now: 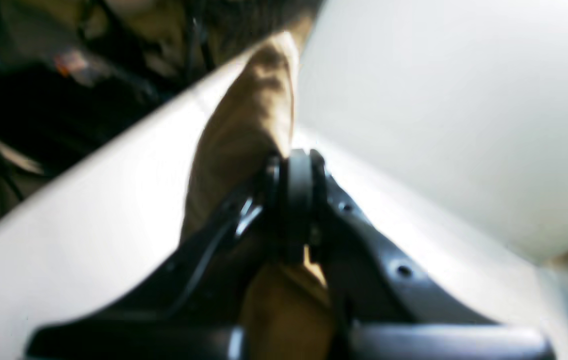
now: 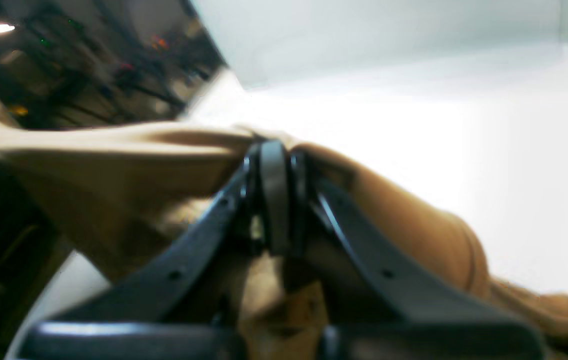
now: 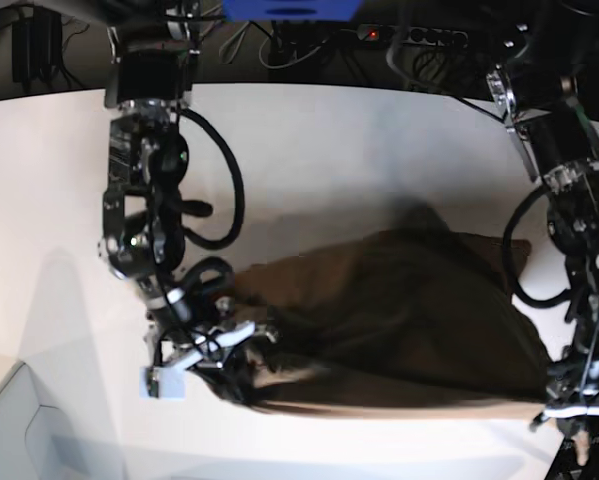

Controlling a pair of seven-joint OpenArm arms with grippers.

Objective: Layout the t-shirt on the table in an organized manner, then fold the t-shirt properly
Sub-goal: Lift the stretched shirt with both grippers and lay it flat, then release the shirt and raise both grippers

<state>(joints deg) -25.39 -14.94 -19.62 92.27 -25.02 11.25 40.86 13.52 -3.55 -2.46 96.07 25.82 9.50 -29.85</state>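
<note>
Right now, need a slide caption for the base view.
Both grippers, right gripper and left gripper, pinch the tan t-shirt at opposite ends over the white table.

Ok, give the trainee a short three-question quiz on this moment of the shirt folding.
1. True or false: both grippers are shut on the t-shirt.
2. In the base view, on which side of the picture does the right gripper appear? A) left B) right
3. Fill in: the t-shirt lies over the white ____.

Key: 1 true: the left gripper pinches tan cloth, and so does the right one in its wrist view. 2 A. 3 table.
</note>
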